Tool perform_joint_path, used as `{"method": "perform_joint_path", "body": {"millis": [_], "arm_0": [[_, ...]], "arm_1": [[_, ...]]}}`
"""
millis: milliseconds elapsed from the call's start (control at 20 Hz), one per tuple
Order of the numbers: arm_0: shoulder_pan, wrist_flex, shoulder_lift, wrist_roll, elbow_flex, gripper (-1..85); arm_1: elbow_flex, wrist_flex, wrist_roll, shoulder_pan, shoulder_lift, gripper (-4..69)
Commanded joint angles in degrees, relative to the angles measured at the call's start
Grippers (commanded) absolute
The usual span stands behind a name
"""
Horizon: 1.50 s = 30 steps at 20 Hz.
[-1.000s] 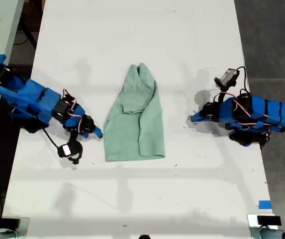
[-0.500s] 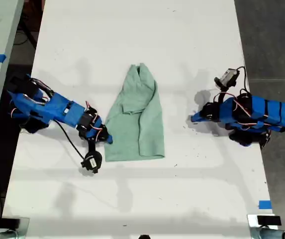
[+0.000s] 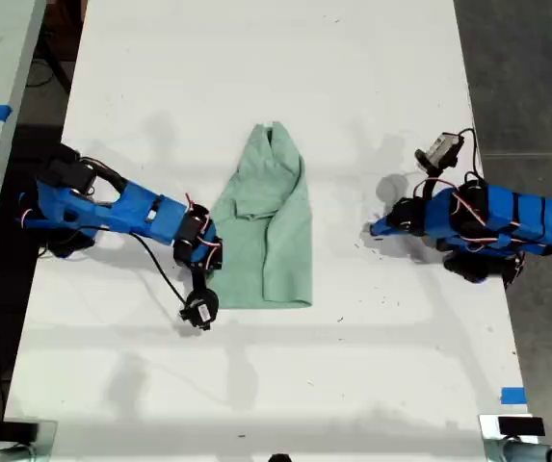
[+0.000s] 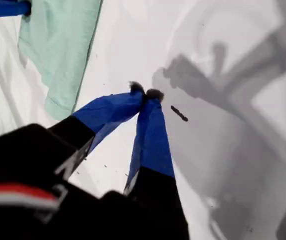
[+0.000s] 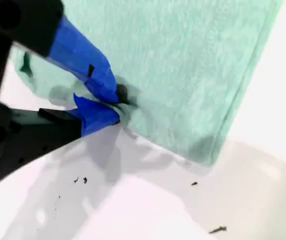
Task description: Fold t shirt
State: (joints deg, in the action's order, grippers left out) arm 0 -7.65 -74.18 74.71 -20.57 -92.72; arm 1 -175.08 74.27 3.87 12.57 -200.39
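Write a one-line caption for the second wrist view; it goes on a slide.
My second gripper pinches the edge of the pale green t shirt lying on the white table.

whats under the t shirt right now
The t shirt lies flat on the white table. My second end effector is shut on its edge. Anything beneath the fabric is covered and cannot be seen.
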Motion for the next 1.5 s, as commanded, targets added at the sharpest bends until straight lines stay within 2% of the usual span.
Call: {"method": "perform_joint_path", "body": {"millis": [0, 200, 250, 700, 950, 1050, 1450], "arm_0": [[-0.8, -5.4, 2.0, -2.1, 0.4, -0.1], [-1.1, -15.6, 4.9, -2.0, 0.4, -0.1], [-0.9, -16.5, 6.2, -1.4, 0.4, -0.1], [3.1, -17.3, 11.1, 7.4, 12.0, -0.1], [2.6, -17.2, -8.1, 15.8, 38.7, -0.1], [2.9, -14.9, -9.9, 16.8, 41.0, -0.1], [2.5, 0.7, -7.3, 25.4, 40.6, -0.1]], "arm_1": [[-3.2, 0.4, -0.8, 0.2, -0.8, 1.1], [-3.2, 0.4, -0.9, 0.3, -0.8, 1.1], [-3.2, 0.4, -0.9, 0.3, -0.8, 1.1], [-3.2, 0.4, -0.9, 0.4, -0.8, 1.1], [-3.2, 0.4, -0.9, 0.4, -0.8, 1.1], [-3.2, 0.4, -0.9, 0.4, -0.8, 1.1], [-3.2, 0.4, -0.8, 0.3, -0.8, 1.1]]}}
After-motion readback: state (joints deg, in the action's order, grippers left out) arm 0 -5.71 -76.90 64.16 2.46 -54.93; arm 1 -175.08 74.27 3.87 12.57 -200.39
